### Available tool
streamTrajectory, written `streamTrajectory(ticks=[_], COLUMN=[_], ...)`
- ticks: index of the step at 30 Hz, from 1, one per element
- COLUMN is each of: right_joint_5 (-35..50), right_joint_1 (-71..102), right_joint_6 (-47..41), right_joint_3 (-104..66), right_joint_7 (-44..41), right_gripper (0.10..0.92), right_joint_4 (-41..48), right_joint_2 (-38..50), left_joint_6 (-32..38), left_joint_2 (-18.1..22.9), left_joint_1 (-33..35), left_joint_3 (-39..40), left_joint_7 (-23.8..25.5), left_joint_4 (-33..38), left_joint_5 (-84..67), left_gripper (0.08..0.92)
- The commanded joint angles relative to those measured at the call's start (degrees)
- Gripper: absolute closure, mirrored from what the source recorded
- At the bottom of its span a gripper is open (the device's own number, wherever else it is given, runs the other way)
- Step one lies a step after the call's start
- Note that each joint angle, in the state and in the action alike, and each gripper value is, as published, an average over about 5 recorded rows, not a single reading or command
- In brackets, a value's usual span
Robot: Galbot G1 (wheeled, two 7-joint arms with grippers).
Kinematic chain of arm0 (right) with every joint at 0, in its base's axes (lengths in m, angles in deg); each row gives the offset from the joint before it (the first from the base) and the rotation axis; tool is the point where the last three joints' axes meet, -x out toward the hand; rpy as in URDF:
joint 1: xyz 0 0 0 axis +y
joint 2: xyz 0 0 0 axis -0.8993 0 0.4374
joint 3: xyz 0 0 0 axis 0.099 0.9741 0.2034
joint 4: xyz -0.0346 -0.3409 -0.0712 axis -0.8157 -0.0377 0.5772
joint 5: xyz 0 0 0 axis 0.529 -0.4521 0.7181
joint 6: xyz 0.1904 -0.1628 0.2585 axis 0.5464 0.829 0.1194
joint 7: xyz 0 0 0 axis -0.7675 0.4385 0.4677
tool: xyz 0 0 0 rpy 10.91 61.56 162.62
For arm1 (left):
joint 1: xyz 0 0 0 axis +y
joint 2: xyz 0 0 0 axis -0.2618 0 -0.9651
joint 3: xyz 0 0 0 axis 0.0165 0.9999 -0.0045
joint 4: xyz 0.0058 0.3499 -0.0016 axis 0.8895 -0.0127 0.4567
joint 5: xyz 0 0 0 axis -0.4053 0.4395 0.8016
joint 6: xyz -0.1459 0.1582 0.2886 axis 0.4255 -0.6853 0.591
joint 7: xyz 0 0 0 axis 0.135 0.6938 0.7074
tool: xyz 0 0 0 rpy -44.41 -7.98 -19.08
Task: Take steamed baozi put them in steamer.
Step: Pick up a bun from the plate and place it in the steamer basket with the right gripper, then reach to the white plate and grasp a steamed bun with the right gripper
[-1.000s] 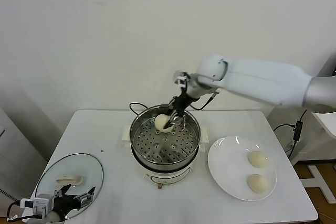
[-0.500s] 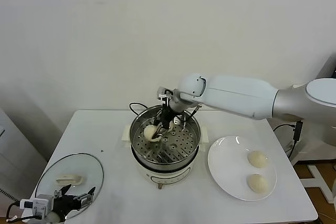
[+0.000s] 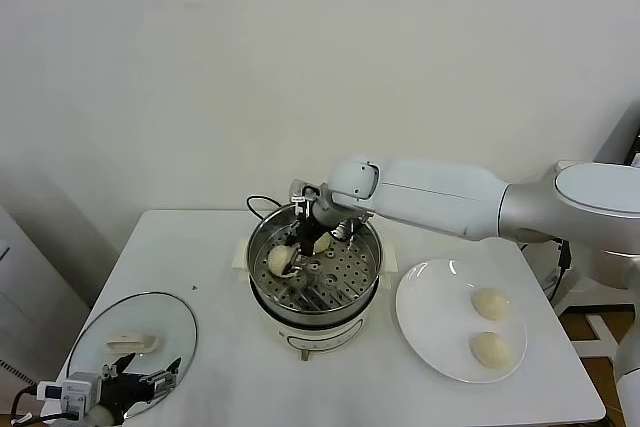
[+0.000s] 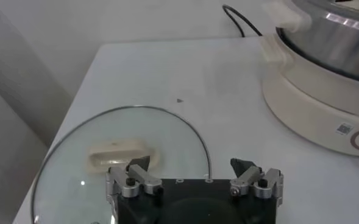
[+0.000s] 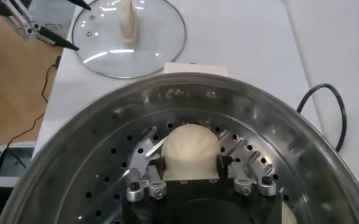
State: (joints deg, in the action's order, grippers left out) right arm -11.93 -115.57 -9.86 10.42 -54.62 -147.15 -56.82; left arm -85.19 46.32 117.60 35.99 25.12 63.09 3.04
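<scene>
The right hand point(image 3: 296, 250) is reached down inside the steamer point(image 3: 263, 269), over the left part of its perforated tray, with a bun point(image 3: 279, 260) lying on the tray between its fingers point(image 5: 156, 171). In the right wrist view that bun point(image 5: 191, 151) sits on the holed metal floor, and the two dark fingertips stand at either side of it; whether they press on the dough or have just come apart from it cannot be told from the pictures. A second bun point(image 3: 322, 243) shows just behind the hand, near the far wall of the pot, partly hidden by the wrist. The steamer stands on its white base near the middle of the desk point(image 3: 200, 247), with a black cord point(image 3: 262, 203) trailing off behind it. To the robot's right of the steamer a white plate point(image 3: 430, 317) carries two more buns point(image 3: 490, 303), one nearer the wall and one point(image 3: 490, 349) nearer the front edge, apart from each other. At the front left corner of the desk lies a glass lid point(image 3: 100, 332) with a white handle point(image 4: 115, 152), and the left hand point(image 4: 194, 176) hovers at its near edge, parked, its fingers spread wide with nothing between them.
</scene>
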Motion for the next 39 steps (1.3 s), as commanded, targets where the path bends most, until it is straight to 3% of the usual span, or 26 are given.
streamTrajectory(ticks=[1, 4, 12, 20, 31, 39], right_joint_5=[0.4, -1.6, -12.5, -25.6, -39.1, -43.9], right_joint_1=[-5.5, -11.1, -23.5, -26.0, -5.0, 5.0], right_joint_6=[0.0, 1.4, 8.8, 16.3, 22.0, 23.3], right_joint_3=[0.8, 2.9, 10.2, 15.7, 1.5, -5.0], right_joint_7=[-4.6, -11.2, -27.2, -34.4, -35.2, -33.3], right_gripper=[0.269, 0.216, 0.203, 0.203, 0.203, 0.203], right_joint_4=[-2.1, -4.0, -10.8, -14.3, -12.8, -11.6], right_joint_2=[4.3, 9.6, 28.1, 42.6, 47.7, 47.1], left_joint_6=[0.1, 0.1, 0.2, 0.0, 0.0, -0.1], left_joint_2=[0.1, 0.1, 0.2, 0.3, 0.6, 0.6], left_joint_1=[-0.1, -0.1, 0.2, 0.2, 0.4, 0.2], left_joint_3=[0.0, -0.1, -0.5, -0.4, -0.3, 0.1], left_joint_7=[0.0, 0.1, 0.2, 0.1, 0.1, 0.1], left_joint_4=[-0.1, 0.0, 0.1, 0.9, 1.1, 1.0], left_joint_5=[0.0, 0.0, -0.1, -0.1, 0.1, 0.3], left_gripper=[0.177, 0.177, 0.177, 0.177, 0.177, 0.177])
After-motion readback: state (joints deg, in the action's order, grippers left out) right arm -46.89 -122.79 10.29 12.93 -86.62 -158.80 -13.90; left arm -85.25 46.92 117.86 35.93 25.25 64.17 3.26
